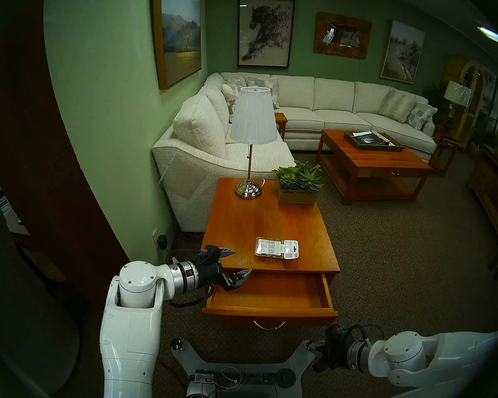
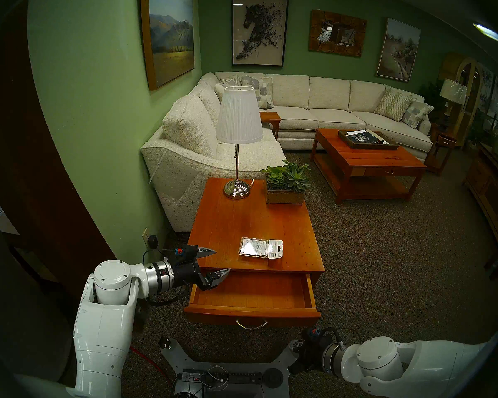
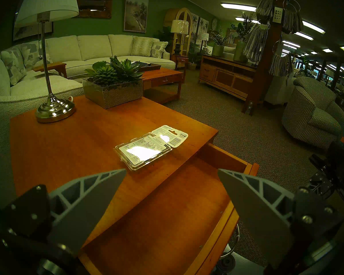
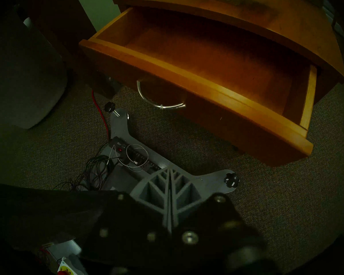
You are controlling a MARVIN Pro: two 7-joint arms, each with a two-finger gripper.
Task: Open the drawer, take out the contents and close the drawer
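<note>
The orange-brown drawer (image 1: 270,312) of the small end table (image 1: 259,225) stands pulled out, its inside bare (image 4: 216,56). Its curved silver handle (image 1: 269,325) hangs on the front (image 4: 159,102). The clear blister package (image 1: 276,247) with white card lies flat on the tabletop near the front edge (image 3: 149,147). My left gripper (image 1: 240,262) is open and empty at the table's front left corner, one finger over the tabletop and one over the drawer (image 3: 172,181). My right gripper (image 1: 314,349) is shut and empty, low in front of the drawer, below and right of the handle (image 4: 169,176).
A lamp (image 1: 249,147) and a succulent planter (image 1: 298,187) stand at the back of the tabletop. A white sofa (image 1: 202,147) is behind, the green wall (image 1: 104,130) on the left. A larger coffee table (image 1: 374,164) stands back right. My base plate (image 1: 239,363) lies below the drawer.
</note>
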